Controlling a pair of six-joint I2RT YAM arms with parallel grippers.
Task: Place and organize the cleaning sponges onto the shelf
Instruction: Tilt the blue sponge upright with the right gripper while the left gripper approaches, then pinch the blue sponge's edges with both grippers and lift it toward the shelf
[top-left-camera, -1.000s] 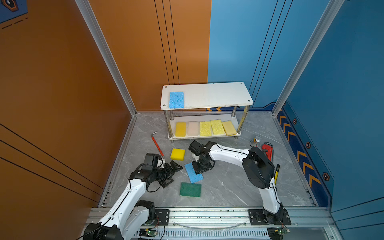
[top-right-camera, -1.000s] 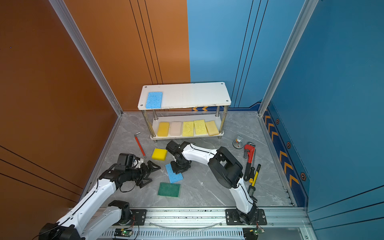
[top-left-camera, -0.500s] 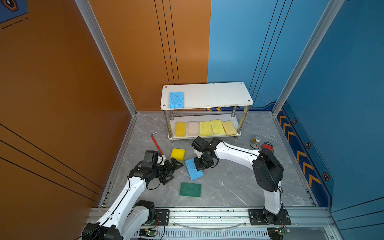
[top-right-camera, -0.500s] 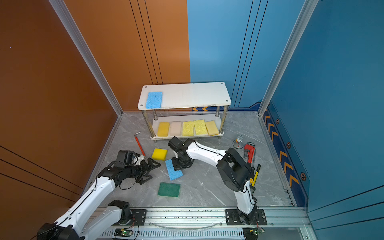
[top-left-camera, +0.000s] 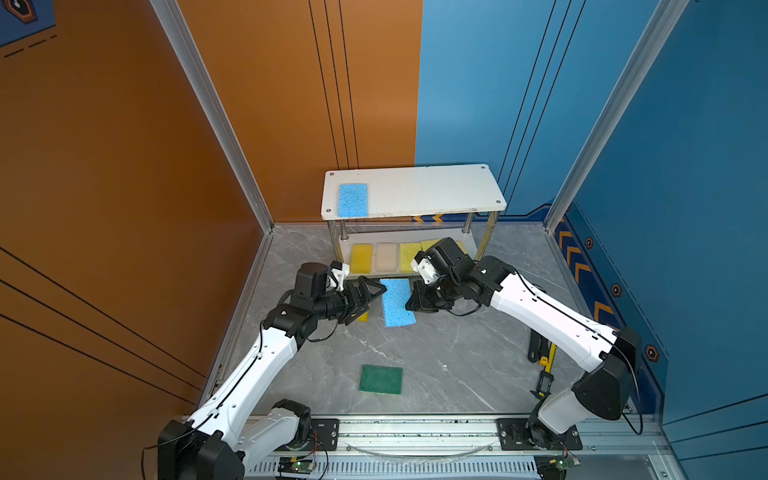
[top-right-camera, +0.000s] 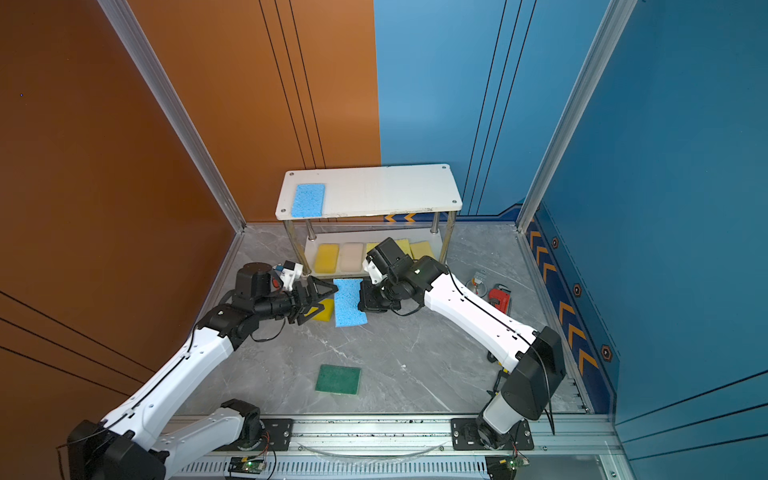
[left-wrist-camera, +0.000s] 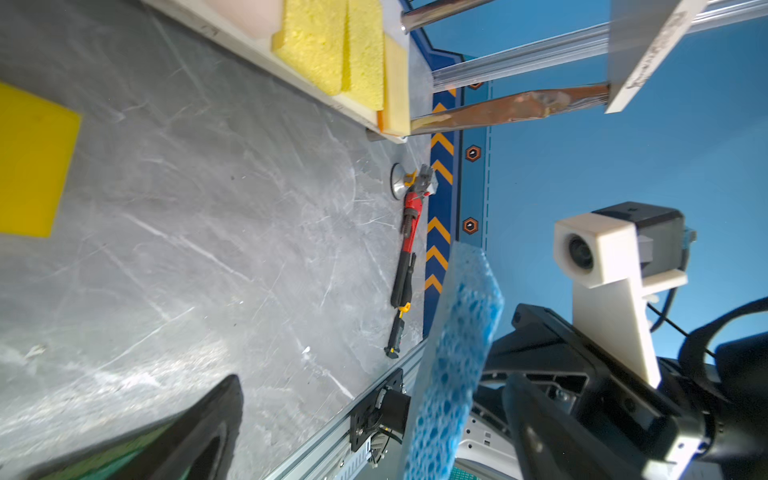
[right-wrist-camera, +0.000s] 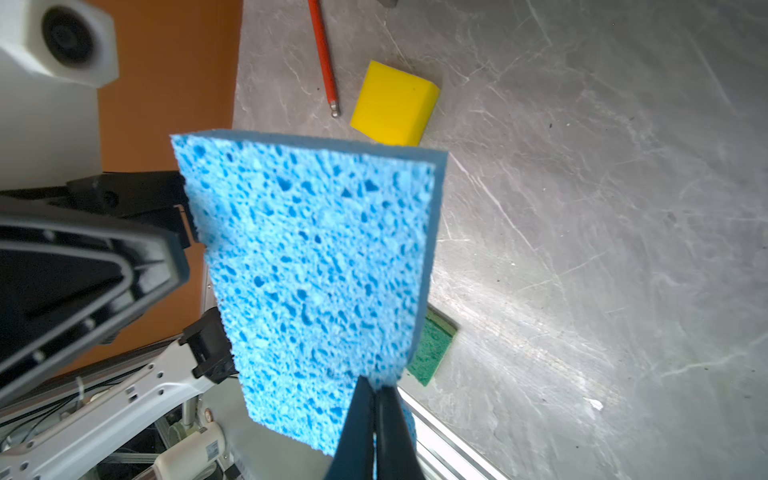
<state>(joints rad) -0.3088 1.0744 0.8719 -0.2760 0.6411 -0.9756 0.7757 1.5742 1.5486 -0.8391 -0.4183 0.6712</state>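
Right gripper (right-wrist-camera: 376, 388) clamped on blue sponge (right-wrist-camera: 316, 266); left gripper (top-left-camera: 371, 296) spread wide.
Sponge held clear of the floor (top-left-camera: 436, 353), before the shelf (top-left-camera: 415, 191); left fingertips (right-wrist-camera: 158, 195) just beside its opposite edge. A second blue sponge (top-left-camera: 353, 200) lies on the top board; dark green sponge (top-left-camera: 380, 379) on floor.

Right pincer (right-wrist-camera: 376, 388) clamped tight, left pincer (top-left-camera: 374, 296) spread wide.

Nine sponges (top-left-camera: 353, 200), one two-tier shelf (top-left-camera: 432, 191), two arms (top-left-camera: 266, 365); one hex key (right-wrist-camera: 324, 62)
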